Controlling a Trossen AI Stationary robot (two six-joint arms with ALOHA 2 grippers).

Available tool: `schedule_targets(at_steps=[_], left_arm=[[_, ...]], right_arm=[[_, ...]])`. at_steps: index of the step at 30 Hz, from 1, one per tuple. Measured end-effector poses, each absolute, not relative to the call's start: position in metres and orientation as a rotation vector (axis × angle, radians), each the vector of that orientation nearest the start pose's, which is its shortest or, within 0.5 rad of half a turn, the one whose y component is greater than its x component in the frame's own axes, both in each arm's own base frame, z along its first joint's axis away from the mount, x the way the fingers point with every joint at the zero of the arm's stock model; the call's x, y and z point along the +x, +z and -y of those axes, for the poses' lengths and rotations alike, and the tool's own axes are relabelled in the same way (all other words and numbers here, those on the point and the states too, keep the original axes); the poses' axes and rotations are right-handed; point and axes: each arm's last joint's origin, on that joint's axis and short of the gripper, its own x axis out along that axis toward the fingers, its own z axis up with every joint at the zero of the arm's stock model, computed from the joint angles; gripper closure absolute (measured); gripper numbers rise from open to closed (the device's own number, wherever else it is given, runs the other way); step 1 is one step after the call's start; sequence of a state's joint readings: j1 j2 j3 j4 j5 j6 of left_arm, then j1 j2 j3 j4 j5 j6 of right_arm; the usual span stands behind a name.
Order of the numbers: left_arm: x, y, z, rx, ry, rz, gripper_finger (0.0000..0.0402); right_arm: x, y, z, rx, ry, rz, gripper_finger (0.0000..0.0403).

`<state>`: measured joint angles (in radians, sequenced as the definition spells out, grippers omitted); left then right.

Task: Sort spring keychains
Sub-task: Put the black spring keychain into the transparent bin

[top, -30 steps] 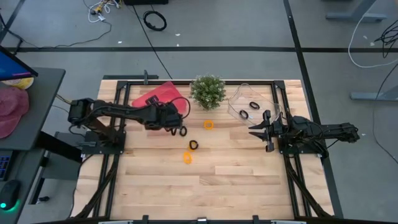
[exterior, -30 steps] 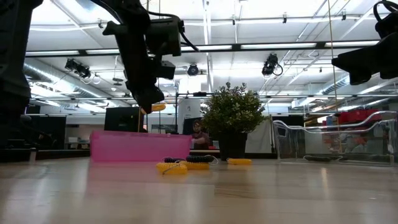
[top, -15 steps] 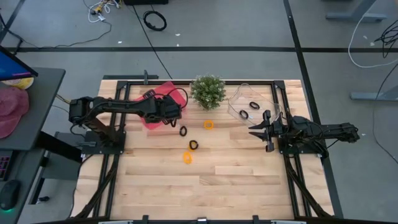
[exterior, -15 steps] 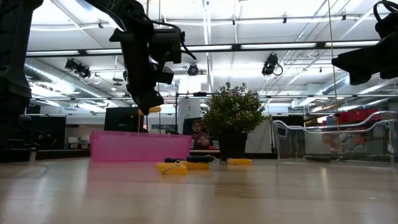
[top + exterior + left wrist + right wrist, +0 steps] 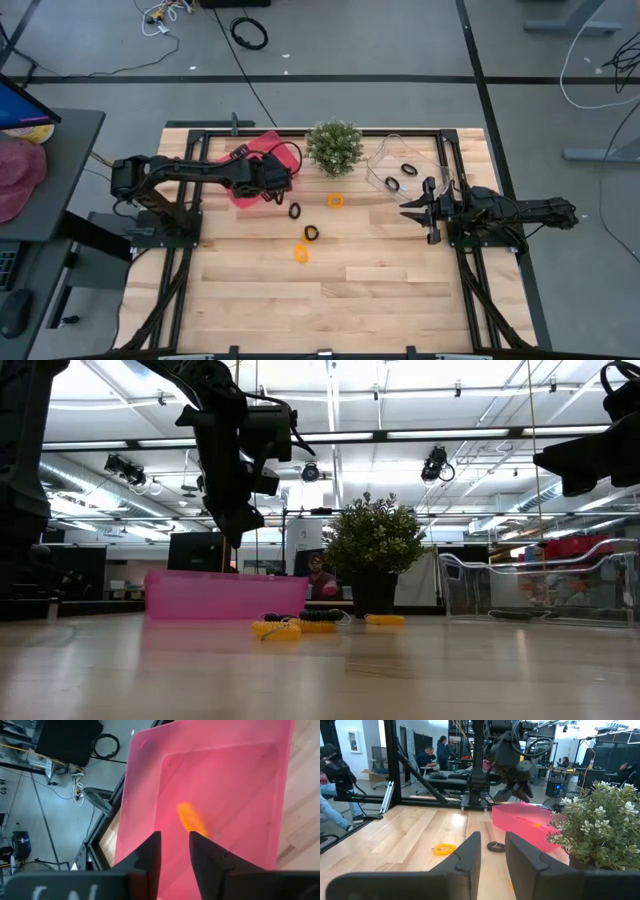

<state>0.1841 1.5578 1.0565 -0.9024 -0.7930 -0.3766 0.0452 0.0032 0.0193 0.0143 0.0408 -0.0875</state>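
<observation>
Your left gripper [image 5: 268, 183] hangs over the pink bin [image 5: 247, 158], jaws apart, orange keychain [image 5: 191, 819] loose inside; right gripper [image 5: 413, 210] narrowly parted, empty, beside clear bin [image 5: 385, 150]; remaining keychains [image 5: 301, 253] mid-table

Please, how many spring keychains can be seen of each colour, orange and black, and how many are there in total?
Orange spring keychains: 4
Black spring keychains: 4
Total: 8
</observation>
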Motion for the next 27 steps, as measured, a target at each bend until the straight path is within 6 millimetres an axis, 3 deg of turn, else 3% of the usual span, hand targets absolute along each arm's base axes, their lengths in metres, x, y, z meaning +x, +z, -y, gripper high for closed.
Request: schedule_targets(at_steps=[6,16,27], left_arm=[[0.268,0.215,-0.069,0.109,1.016,-1.195,0.0265],[0.283,0.212,-0.059,-0.226,0.699,-1.162,0.0259],[0.304,0.204,-0.047,-0.265,0.522,-1.086,0.0259]], right_arm=[[0.097,0.171,-0.003,-0.086,0.003,0.030,0.0310],[0.097,0.171,-0.003,-0.086,0.003,0.030,0.0310],[0.097,0.171,-0.003,-0.086,0.003,0.030,0.0310]])
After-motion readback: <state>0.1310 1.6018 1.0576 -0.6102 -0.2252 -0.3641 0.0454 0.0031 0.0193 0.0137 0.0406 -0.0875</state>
